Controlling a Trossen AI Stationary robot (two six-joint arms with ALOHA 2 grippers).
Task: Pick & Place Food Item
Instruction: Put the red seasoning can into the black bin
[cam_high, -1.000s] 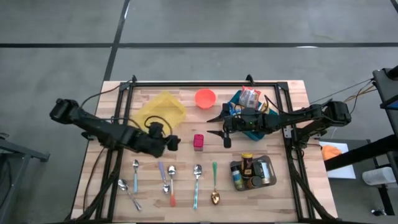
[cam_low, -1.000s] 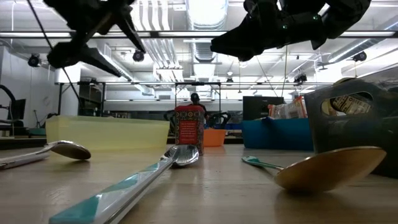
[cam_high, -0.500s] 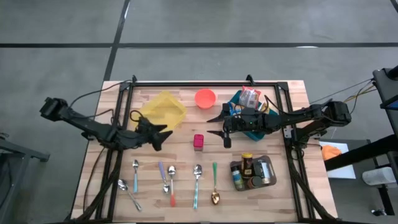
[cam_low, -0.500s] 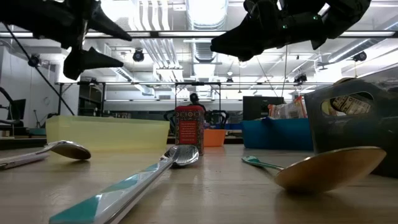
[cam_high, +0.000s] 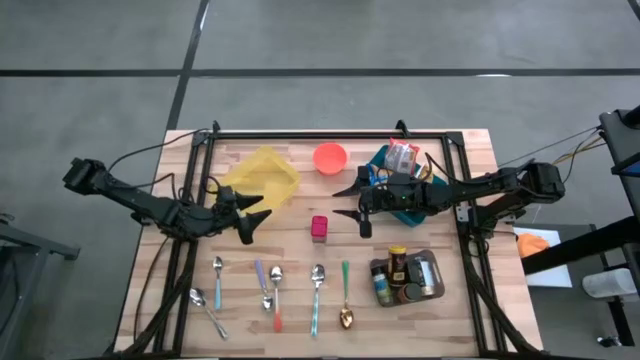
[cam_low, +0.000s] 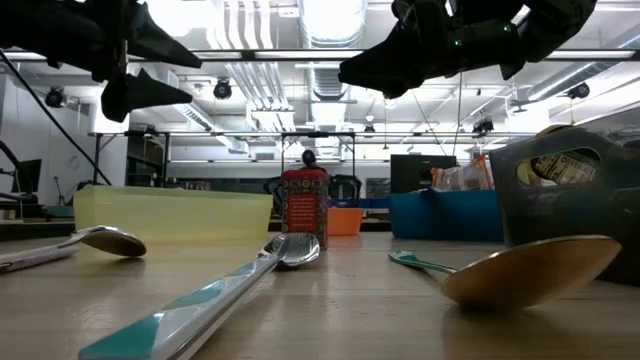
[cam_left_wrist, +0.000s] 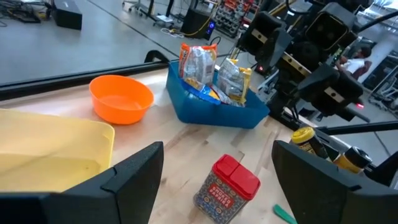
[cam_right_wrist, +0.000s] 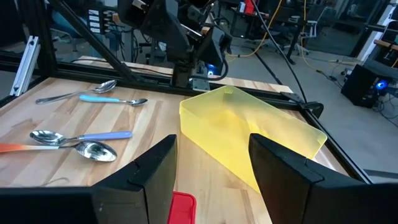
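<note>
A small red-lidded can stands upright on its base in the middle of the wooden table, also seen in the low view and the left wrist view. My left gripper hovers open to the can's left, in front of the yellow bin, pointing roughly level at the can. My right gripper hangs open above and to the right of the can, in front of the blue bin. Neither gripper has anything between its fingers.
An orange bowl sits at the far middle. The blue bin holds snack packets. A metal tray with bottles stands at the near right. Several spoons lie along the near edge.
My left gripper has drawn back from the red can toward the table's left edge, rising a little. It has rolled about its own axis and tipped from slanting down to nearly level, its fingers staying apart. The can and my right arm have kept still.
</note>
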